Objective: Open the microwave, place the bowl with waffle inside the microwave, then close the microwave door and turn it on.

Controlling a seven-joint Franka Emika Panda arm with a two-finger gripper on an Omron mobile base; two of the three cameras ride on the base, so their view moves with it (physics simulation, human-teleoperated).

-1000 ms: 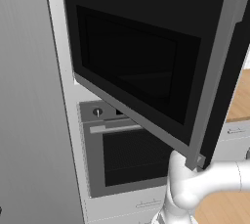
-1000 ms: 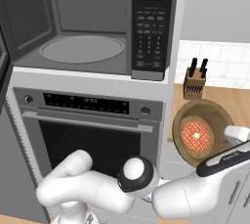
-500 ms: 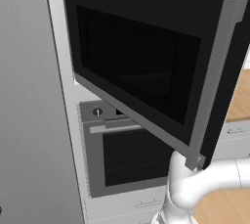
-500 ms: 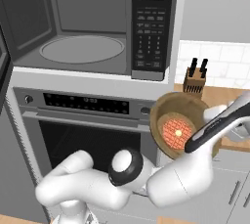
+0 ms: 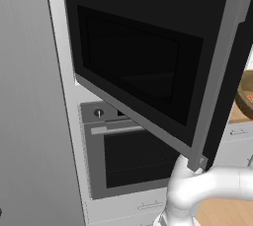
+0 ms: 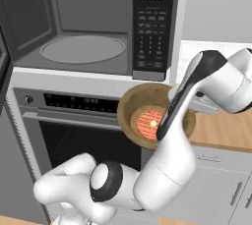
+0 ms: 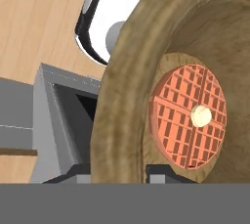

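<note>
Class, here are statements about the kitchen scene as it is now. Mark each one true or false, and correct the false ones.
1. The microwave door stands open. True.
2. The bowl sits on the glass plate inside the microwave. False: it is held in the air in front of the oven, below the microwave's keypad.
3. The bowl holds a round waffle with a pale dab at its middle. True.
4. The gripper is open and holds nothing. False: its two tips sit either side of the bowl's rim, gripping it.
5. The microwave's glass plate has food on it. False: it is bare.
</note>
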